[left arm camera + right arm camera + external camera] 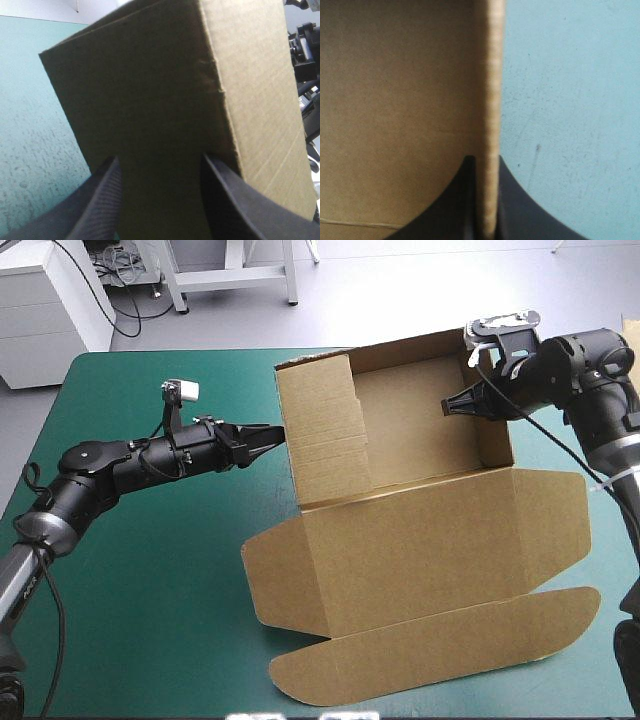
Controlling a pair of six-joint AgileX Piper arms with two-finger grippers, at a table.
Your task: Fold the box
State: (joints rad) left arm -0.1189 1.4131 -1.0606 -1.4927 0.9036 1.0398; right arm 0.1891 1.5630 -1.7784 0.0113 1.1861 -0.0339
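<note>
The brown box (420,540) is held as an open tray above the teal-green tabletop (150,580), with its lid and flaps open on its near side. The left pincer (272,436), fingers spread, meets the outside of the box's left wall. The right pincer (452,406) is pinching the box's right wall.

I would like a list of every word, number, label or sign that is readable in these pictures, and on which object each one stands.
There are none.
The box is plain brown board in all three views, without print, label or mark.
The teal-green cover bears no writing.
The left gripper and the right gripper show no readable marking.
</note>
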